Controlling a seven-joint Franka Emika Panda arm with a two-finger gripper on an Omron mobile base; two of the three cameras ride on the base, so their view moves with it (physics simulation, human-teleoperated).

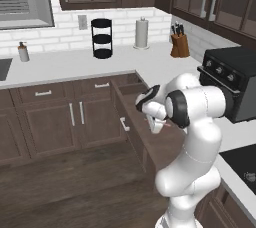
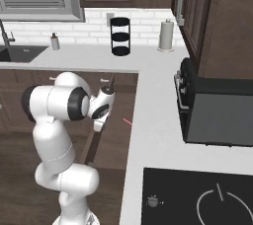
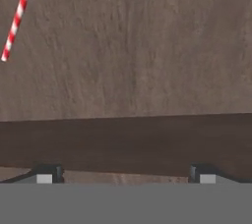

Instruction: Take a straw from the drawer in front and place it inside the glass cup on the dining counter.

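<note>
Hovering over the pulled-out drawer, the hand is released, fingertips spread wide, nothing between them. Straw lies on the drawer floor, up-left of the hand, apart.

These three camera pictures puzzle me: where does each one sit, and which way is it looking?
Left base view: behind the arm on its left, facing the corner counter and the open drawer; the white arm rises at lower right.
Right base view: behind on the right, over the same drawer toward the brick wall; the arm rises at lower left.
Hand view: on the hand, looking into the drawer at the straw; pincer tips at the bottom.
Both base views share the drawer and arm.
</note>
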